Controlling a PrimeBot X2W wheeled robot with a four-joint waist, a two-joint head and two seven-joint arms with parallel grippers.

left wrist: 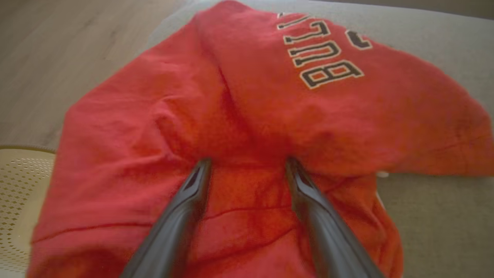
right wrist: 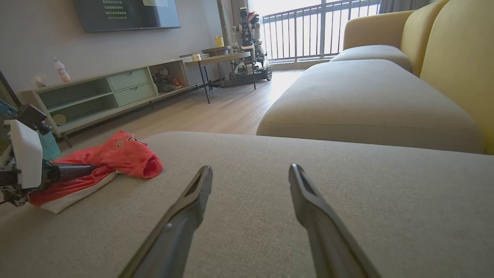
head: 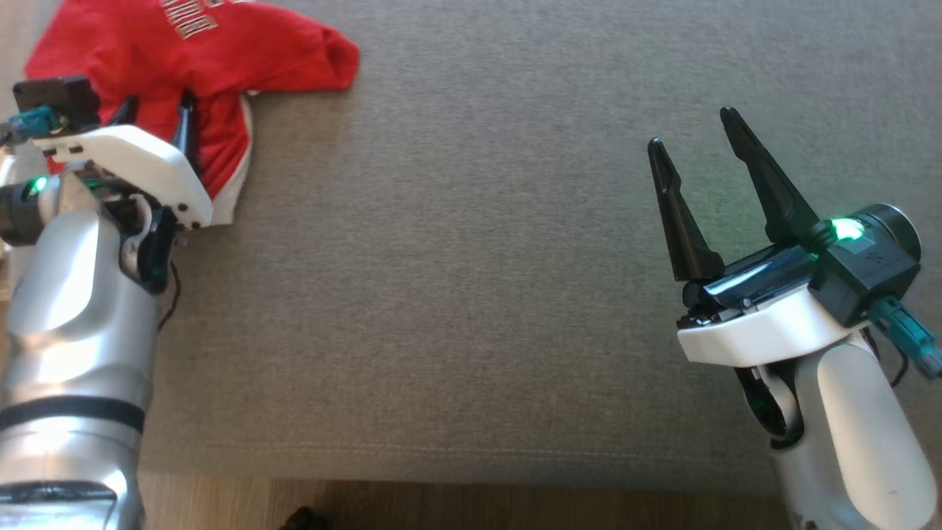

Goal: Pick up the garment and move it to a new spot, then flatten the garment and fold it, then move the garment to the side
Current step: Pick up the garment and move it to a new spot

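Note:
The garment [head: 184,55] is a red top with lettering and a white lining edge, crumpled at the far left of the grey cushion [head: 471,294]. My left gripper [head: 156,110] is open, its two dark fingers spread and their tips pressed into the red cloth; the left wrist view shows the garment [left wrist: 247,96] bunched up ahead of the gripper [left wrist: 249,164]. My right gripper [head: 692,129] hangs open over bare cushion at the right, far from the garment, nothing between its fingers [right wrist: 200,193]. From the right wrist the garment [right wrist: 123,156] lies at the left.
The cushion's front edge and wood floor [head: 515,508] run along the bottom of the head view. A perforated cream surface [left wrist: 19,193] sits left of the garment. A yellow sofa [right wrist: 386,88], a low TV cabinet [right wrist: 100,92] and another robot [right wrist: 249,42] stand beyond.

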